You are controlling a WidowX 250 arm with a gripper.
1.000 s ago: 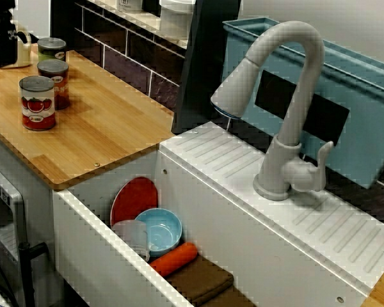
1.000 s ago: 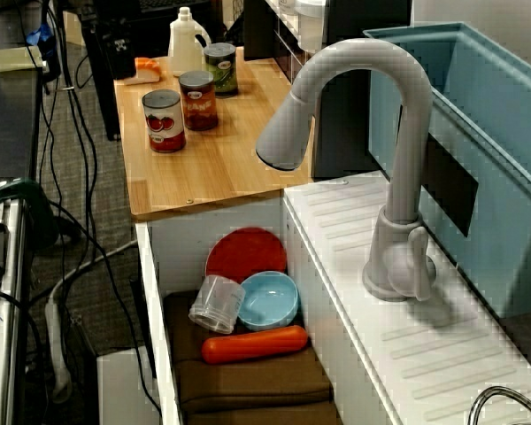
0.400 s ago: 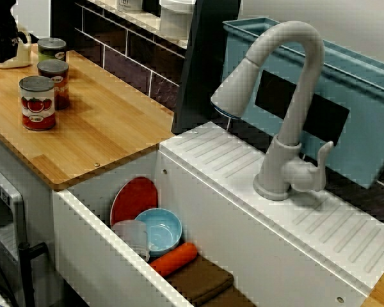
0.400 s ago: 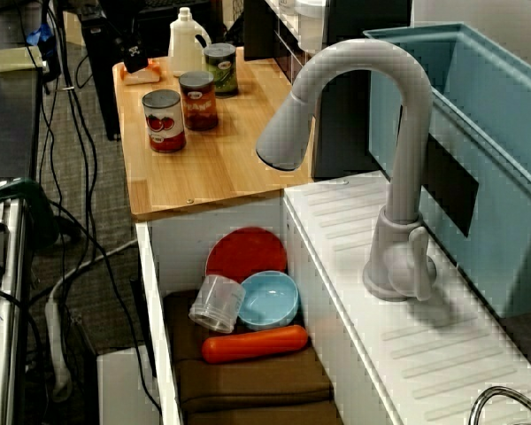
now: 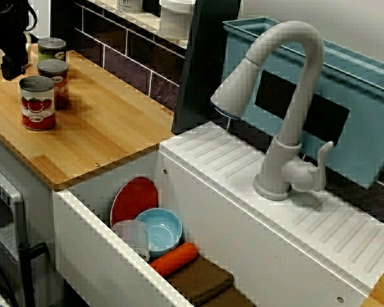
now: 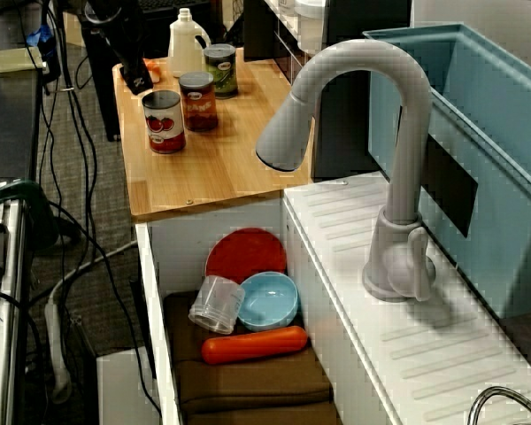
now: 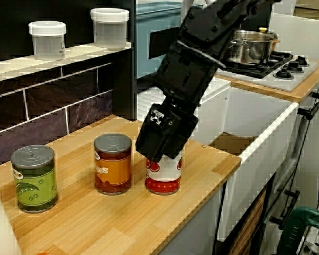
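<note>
**Gripper low beside the red tomato can**

The black gripper (image 7: 157, 150) hangs tilted over the wooden counter (image 5: 109, 131). Its tip is level with the top of the red tomato can (image 7: 163, 178). In the view from the counter's end, the gripper body covers the can's upper part. In the two views over the sink, the tip sits just beside the can's rim, on the side nearest the counter's outer edge. Whether the two touch cannot be told. The fingers read as one dark block in every view, so I cannot tell whether the jaws are spread or closed. Nothing shows between them.

The red tomato can stands upright right at the jaws, partly behind them in the view from the counter's end. Just past it, on the side away from the jaws, stands the orange can (image 7: 112, 163). The green can (image 7: 34, 178) is farther along the same row, and a white bottle (image 6: 185, 40) stands beyond the jaws at the counter's far end.

Well away from the jaws, across the counter, is the sink with its grey faucet (image 5: 288, 96). In the basin a red plate (image 6: 245, 254) leans against the wall. A blue bowl (image 6: 268, 299), a clear cup (image 6: 217, 303) on its side and a carrot (image 6: 254, 343) lie on a brown cloth (image 6: 248, 381).
</note>
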